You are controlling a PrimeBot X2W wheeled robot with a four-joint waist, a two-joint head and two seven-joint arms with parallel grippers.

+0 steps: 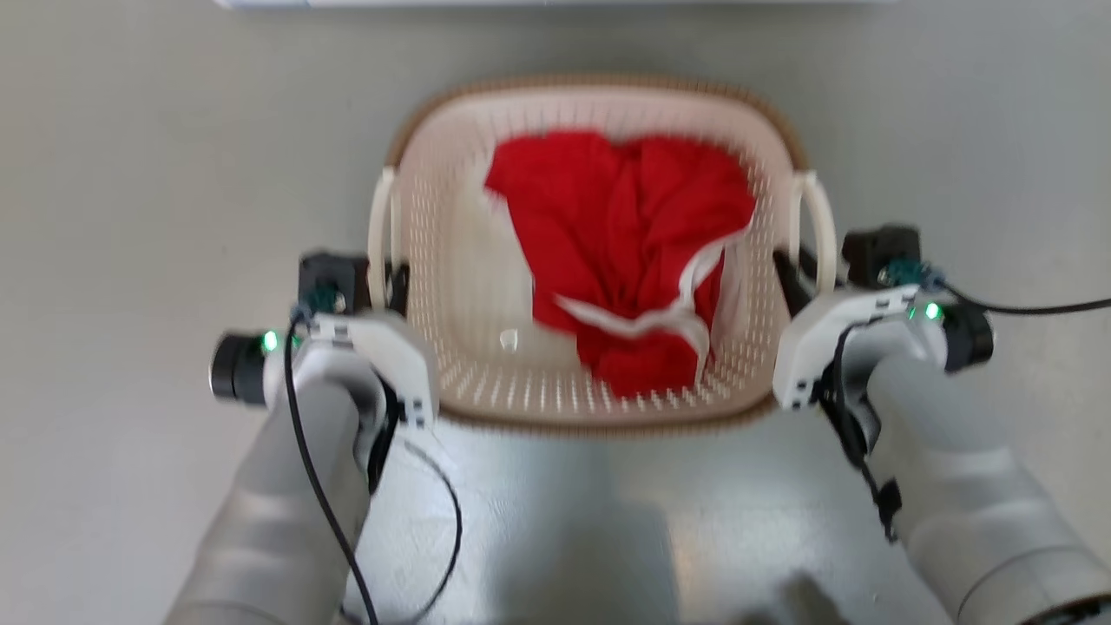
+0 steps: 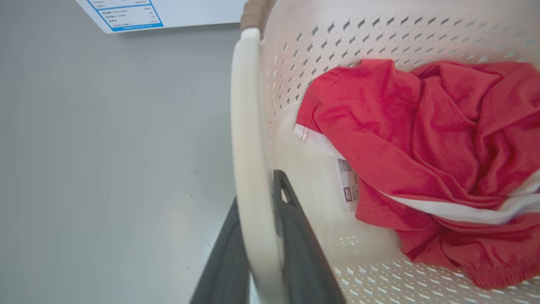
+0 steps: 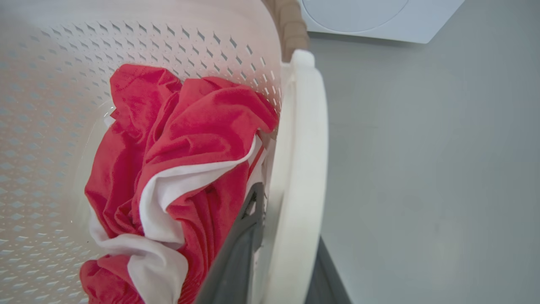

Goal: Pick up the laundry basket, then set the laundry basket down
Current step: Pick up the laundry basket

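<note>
The laundry basket (image 1: 451, 286) is cream-white and perforated, with a brown woven-look rim and a white loop handle on each side. It sits at the centre of the head view with a red and white garment (image 1: 625, 252) inside. My left gripper (image 1: 382, 291) is shut on the left handle (image 2: 249, 147), one dark finger on each side of the loop. My right gripper (image 1: 807, 269) is shut on the right handle (image 3: 301, 169) in the same way. Whether the basket rests on the floor or hangs above it cannot be told.
A pale grey floor (image 1: 130, 174) lies all around the basket. A white appliance (image 3: 379, 19) stands just beyond the basket's far side, with a blue-bordered label (image 2: 126, 14) on its front. My two pale forearms reach in from the bottom corners.
</note>
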